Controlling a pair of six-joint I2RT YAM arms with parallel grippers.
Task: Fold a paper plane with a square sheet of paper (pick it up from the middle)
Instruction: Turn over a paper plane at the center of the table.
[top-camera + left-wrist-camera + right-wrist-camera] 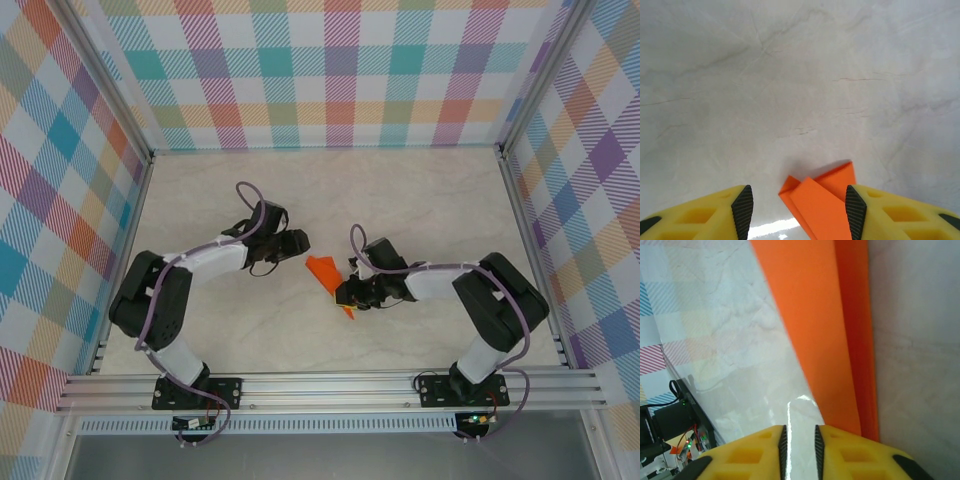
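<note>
now paper (324,272) lies on table (430,200) between arms, folded into narrow creased strip. left gripper (799,215) open, jaws astride paper's end, likely ready to pinch fold. right gripper (799,435) barely parted, nothing between jaws, paper just beside it; seemingly low to press crease flat.

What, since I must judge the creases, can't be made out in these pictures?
Top view: folded paper partly hidden under the right hand; creases too small.
Left wrist view: its lower part cut by the bottom edge.
Right wrist view: it runs off the top edge.
</note>
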